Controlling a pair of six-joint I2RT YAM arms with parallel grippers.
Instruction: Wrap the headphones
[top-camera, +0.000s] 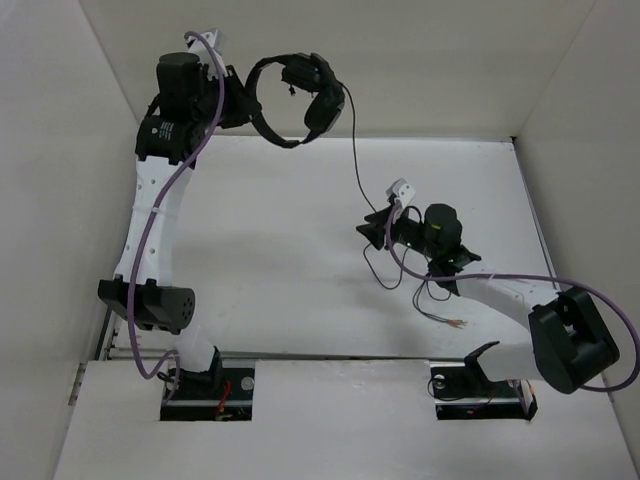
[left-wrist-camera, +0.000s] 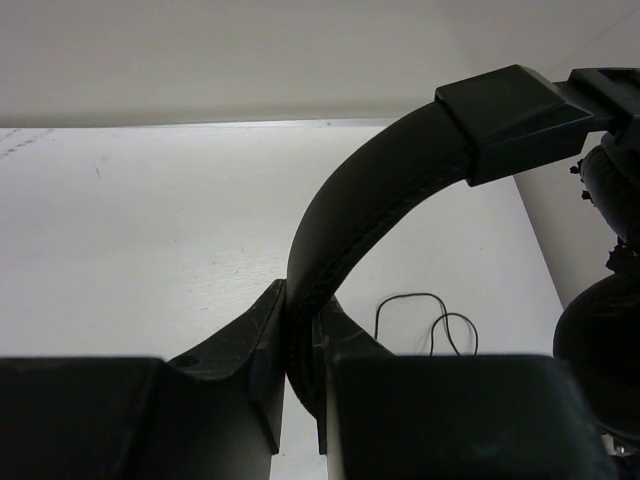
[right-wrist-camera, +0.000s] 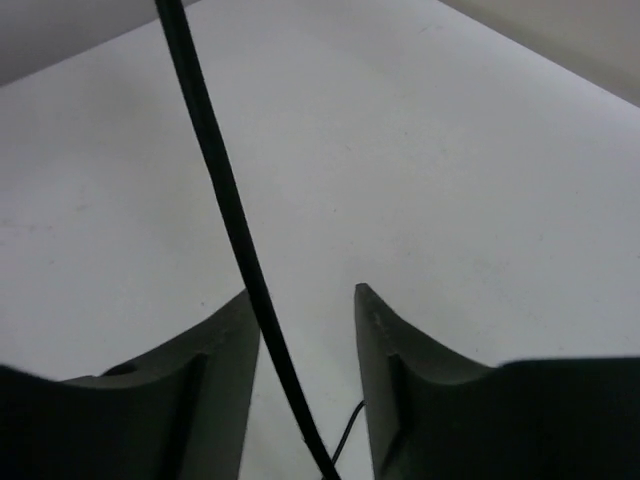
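Observation:
The black headphones (top-camera: 300, 95) hang in the air at the far left. My left gripper (top-camera: 243, 100) is shut on their headband (left-wrist-camera: 360, 200), which is pinched between the fingers (left-wrist-camera: 255, 340). Both earcups (top-camera: 322, 100) hang to the right of the grip. The thin black cord (top-camera: 355, 160) drops from an earcup to my right gripper (top-camera: 370, 230) at mid-table. In the right wrist view the cord (right-wrist-camera: 215, 150) passes between the parted jaws of the right gripper (right-wrist-camera: 300, 290), close to the left finger. Slack cord loops (top-camera: 385, 275) lie on the table, ending in reddish wire tips (top-camera: 455, 322).
White walls enclose the table (top-camera: 270, 250) at the back and on both sides. Cord loops (left-wrist-camera: 425, 315) lie on the table near the right gripper. The right arm's purple cable (top-camera: 500, 280) arcs over the table near the wire tips.

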